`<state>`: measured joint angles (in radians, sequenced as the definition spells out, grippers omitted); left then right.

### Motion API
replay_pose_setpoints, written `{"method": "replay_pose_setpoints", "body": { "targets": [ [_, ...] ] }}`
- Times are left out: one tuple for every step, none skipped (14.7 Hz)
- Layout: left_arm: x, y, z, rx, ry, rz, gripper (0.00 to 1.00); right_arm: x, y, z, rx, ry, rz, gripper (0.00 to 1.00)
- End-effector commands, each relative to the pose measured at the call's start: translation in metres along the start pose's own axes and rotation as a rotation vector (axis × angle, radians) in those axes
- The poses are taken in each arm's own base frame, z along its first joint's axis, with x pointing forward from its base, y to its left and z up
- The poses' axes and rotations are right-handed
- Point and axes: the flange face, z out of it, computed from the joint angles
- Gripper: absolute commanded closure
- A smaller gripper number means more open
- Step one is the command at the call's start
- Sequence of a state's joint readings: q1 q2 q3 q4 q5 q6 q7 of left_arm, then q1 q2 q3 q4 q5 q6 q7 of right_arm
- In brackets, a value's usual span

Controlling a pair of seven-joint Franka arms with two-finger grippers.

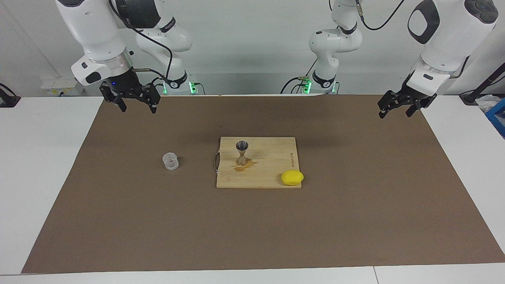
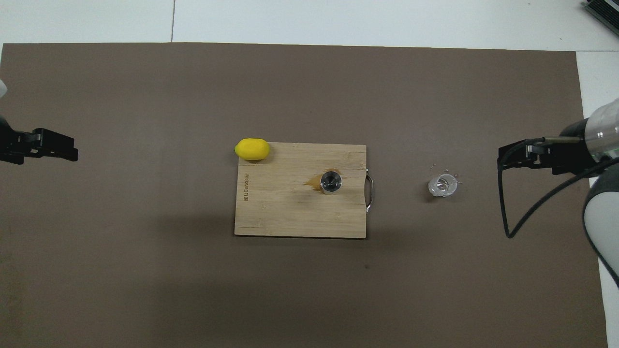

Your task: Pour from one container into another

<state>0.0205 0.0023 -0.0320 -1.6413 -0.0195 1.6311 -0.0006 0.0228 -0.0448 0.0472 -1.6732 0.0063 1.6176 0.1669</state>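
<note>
Facing view: both grippers hang open and empty, the right gripper (image 1: 134, 101) up over the mat toward the glass (image 1: 171, 161), the left gripper (image 1: 398, 107) waiting. The jigger (image 1: 242, 152) stands upright on the board (image 1: 272, 165), a brown puddle at its foot, so perhaps the pour is done.

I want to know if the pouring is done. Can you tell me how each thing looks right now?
Glass tumbler: upright on the brown mat, not held.
Metal jigger: upright on the cutting board, a brown spill at its foot.
Lemon: lying at the board's corner.
Right gripper: open, empty, up in the air.
Left gripper: open, empty, waiting.
</note>
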Motion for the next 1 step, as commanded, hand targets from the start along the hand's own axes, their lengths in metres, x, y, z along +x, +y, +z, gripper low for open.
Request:
{"method": "replay_pose_setpoints", "body": {
  "targets": [
    [-0.0033,0.0002,-0.0072,0.021,0.003,-0.005,0.0,0.0011,0.0022,-0.0016,-0.017,0.01,-0.032,0.0]
  ]
}}
